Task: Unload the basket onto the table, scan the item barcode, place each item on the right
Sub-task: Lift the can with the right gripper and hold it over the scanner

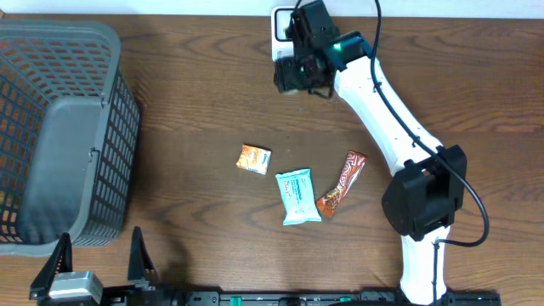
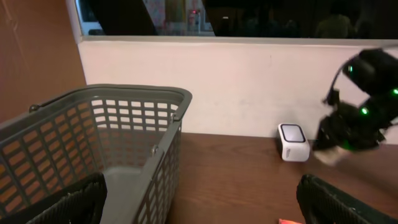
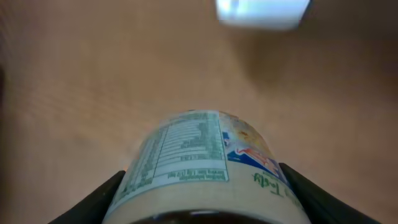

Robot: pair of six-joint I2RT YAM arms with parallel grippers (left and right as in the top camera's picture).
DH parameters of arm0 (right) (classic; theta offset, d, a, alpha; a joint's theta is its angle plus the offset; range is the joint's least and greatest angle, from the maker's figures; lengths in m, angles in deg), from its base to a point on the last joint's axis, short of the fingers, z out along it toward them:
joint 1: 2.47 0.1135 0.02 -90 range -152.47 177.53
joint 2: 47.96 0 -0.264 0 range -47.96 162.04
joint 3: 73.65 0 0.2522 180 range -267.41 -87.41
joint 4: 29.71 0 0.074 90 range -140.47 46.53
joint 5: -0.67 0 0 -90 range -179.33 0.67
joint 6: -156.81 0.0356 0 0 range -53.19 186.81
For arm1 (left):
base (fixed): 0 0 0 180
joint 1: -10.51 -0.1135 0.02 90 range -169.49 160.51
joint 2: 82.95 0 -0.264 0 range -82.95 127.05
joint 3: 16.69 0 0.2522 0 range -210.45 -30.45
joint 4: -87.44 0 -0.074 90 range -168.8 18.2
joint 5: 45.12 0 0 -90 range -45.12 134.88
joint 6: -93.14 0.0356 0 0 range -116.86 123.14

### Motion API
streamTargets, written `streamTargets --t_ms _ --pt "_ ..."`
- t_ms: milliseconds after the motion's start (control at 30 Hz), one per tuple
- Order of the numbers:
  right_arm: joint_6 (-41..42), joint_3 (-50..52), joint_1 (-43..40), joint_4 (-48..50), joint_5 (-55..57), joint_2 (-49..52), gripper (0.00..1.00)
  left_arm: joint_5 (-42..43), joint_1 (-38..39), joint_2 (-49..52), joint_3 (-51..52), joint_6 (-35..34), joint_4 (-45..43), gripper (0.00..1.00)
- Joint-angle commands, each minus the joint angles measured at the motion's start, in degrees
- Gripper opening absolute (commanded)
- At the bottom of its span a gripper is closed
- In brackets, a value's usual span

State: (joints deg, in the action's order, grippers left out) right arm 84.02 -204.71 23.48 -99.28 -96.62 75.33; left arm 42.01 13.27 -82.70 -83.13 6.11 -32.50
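Container (image 3: 205, 158) sits clamped in right gripper (image 3: 208, 199), label up, white scanner (image 3: 263, 12) just ahead. Left gripper (image 2: 199, 202) gapes wide, empty.

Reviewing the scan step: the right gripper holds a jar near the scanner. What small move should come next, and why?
Probably rotate the right gripper to turn the jar while easing it toward the scanner. The wrist view shows only the nutrition label, no barcode, and the scanner sits ahead, apart from the jar.

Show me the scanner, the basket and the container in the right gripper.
scanner (image 2: 293, 149): left wrist view, white front side.
basket (image 1: 59, 34): overhead view, far rim.
container (image 3: 186, 155): right wrist view, nutrition label.
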Motion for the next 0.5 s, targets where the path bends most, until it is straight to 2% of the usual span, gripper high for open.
streamTargets --t_ms 0,233,300,400,467 --pt "-3.7 -1.4 0.0 9.3 11.9 -0.3 0.42 0.8 -0.2 -0.1 -0.2 -0.3 2.4 0.98" --pt "-8.7 -1.1 -0.1 24.1 14.8 2.2 0.44 0.8 -0.2 -0.1 -0.2 -0.3 14.0 0.98" --pt "-10.0 -1.1 -0.4 29.6 15.4 4.5 0.46 0.8 -0.2 -0.1 -0.2 -0.3 21.1 0.98" --pt "-10.1 -1.1 -0.8 38.1 16.4 8.2 0.52 0.8 -0.2 -0.1 -0.2 -0.3 21.6 0.98" --pt "-10.6 -1.1 -1.0 43.8 16.5 10.8 0.52 0.8 -0.2 -0.1 -0.2 -0.3 21.6 0.98"
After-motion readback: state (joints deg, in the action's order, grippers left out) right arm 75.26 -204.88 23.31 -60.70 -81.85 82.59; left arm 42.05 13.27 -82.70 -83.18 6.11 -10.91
